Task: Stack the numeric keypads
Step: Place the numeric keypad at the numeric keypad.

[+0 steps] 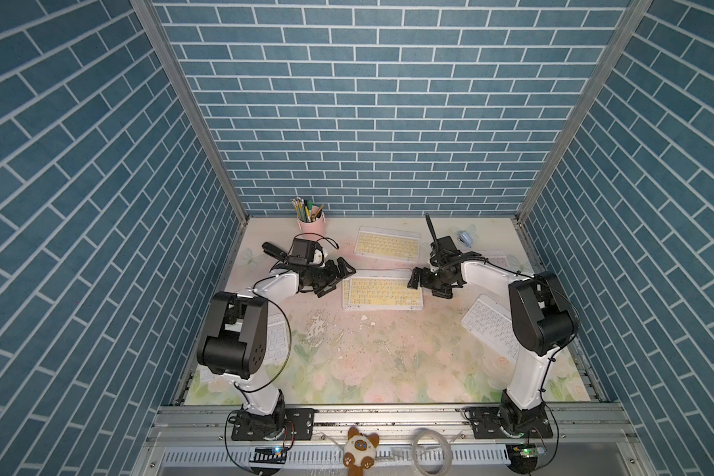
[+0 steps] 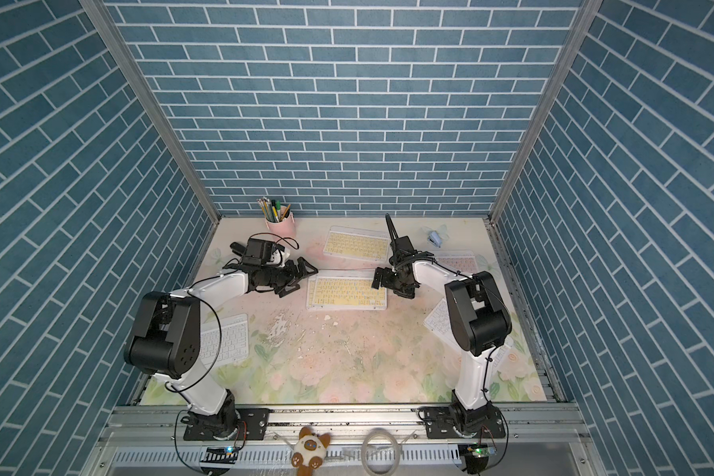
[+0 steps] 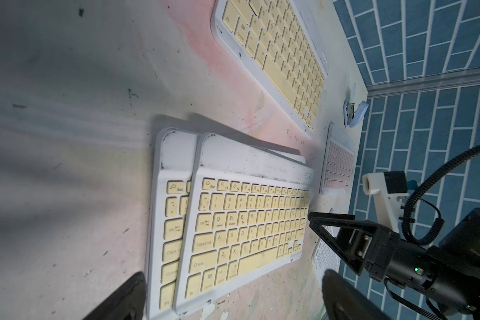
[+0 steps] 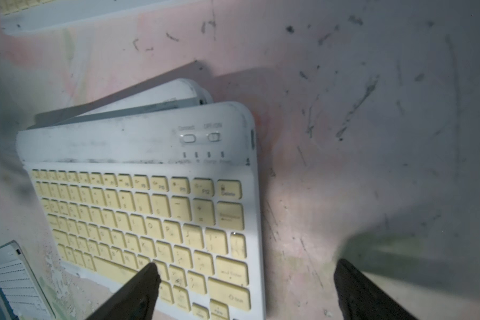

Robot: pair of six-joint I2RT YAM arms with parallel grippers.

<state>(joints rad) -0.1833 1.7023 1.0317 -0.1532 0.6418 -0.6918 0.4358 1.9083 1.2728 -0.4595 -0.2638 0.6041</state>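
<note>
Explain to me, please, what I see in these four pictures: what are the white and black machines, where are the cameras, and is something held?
These are two robot arms, the left arm and the right arm, bolted at the front of a flowered table. Two pictures come from a camera pair high above. The other two come from a small camera on each wrist, looking past the jaws. In the middle, an upper yellow keypad lies on a lower yellow keypad, shifted a little. A third yellow keypad, a pink keypad and two white keypads lie apart. A pencil cup and a small blue stapler stand at the back. Both pairs of jaws are open and hold nothing.
</note>
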